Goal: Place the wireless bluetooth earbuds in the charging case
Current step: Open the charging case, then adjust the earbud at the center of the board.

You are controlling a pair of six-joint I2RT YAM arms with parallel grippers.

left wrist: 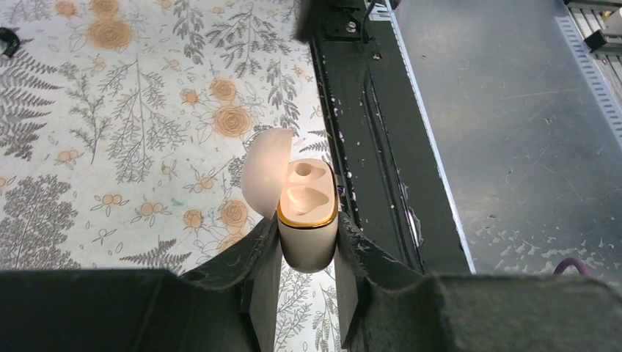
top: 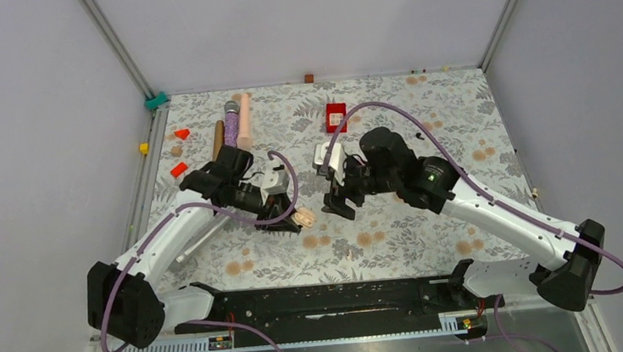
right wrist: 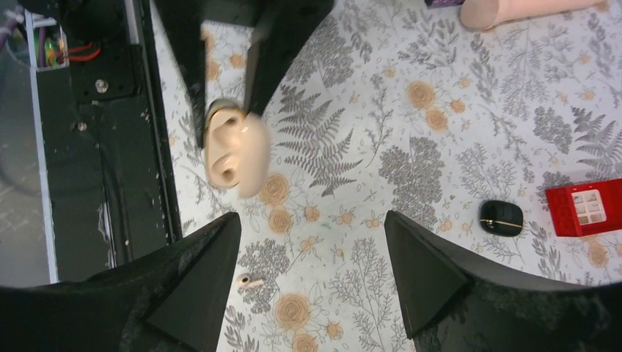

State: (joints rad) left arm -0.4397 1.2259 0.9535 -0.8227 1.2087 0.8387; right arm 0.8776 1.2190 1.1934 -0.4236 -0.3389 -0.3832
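Observation:
My left gripper (left wrist: 308,238) is shut on a beige charging case (left wrist: 308,220) with a gold rim. It holds the case well above the mat near the front rail, lid (left wrist: 265,172) hinged open, two hollows showing in its top. The top view shows this case (top: 305,219) at the left gripper's tip. My right gripper (right wrist: 312,220) hangs open over the mat just to its right, with nothing between the fingers. One whitish earbud (right wrist: 251,281) lies on the mat beside the right gripper's left finger (right wrist: 198,279). The held case (right wrist: 236,150) shows beyond it.
A shut black case (right wrist: 502,217) and a red box (right wrist: 587,207) lie farther out on the mat. Pink (top: 244,121), purple (top: 231,123) and brown (top: 218,139) cylinders lie at the back left, with small red blocks (top: 178,169) nearby. The black front rail (left wrist: 367,110) runs in front of the held case.

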